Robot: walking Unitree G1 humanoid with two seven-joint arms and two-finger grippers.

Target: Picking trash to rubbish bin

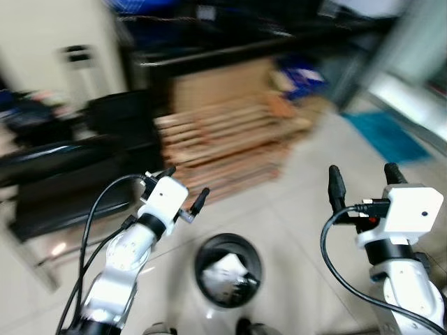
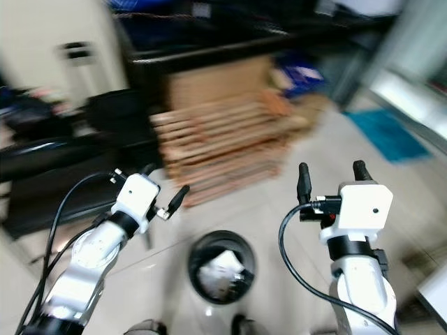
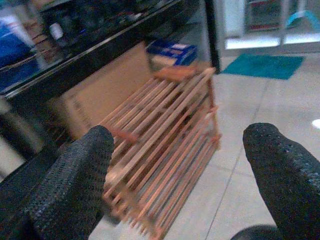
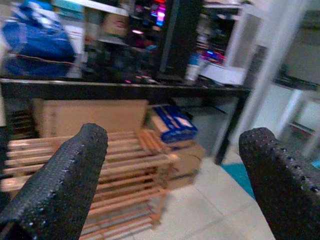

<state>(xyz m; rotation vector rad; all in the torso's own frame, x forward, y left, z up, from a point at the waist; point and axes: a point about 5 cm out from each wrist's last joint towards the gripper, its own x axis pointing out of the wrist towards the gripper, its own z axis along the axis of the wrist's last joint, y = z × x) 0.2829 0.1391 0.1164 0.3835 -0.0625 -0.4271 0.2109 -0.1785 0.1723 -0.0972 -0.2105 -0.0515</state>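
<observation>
Both end effectors hang empty above the tiled floor (image 1: 307, 209), fingers spread wide: the left end effector (image 1: 185, 188) left of the bin, the right end effector (image 1: 367, 180) to its right. Between them, near the robot, stands a round black rubbish bin (image 1: 228, 269) with crumpled white trash (image 1: 225, 271) inside. Farther off, a slatted wooden rack (image 1: 223, 143) leans by flat cardboard (image 4: 90, 115) under a dark surface (image 4: 125, 89). Blue packages (image 4: 172, 124) lie right of the rack.

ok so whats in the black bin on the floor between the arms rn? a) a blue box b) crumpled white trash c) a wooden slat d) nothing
b, the head views show crumpled white trash lying inside the round black bin, with both grippers open and holding nothing.
</observation>
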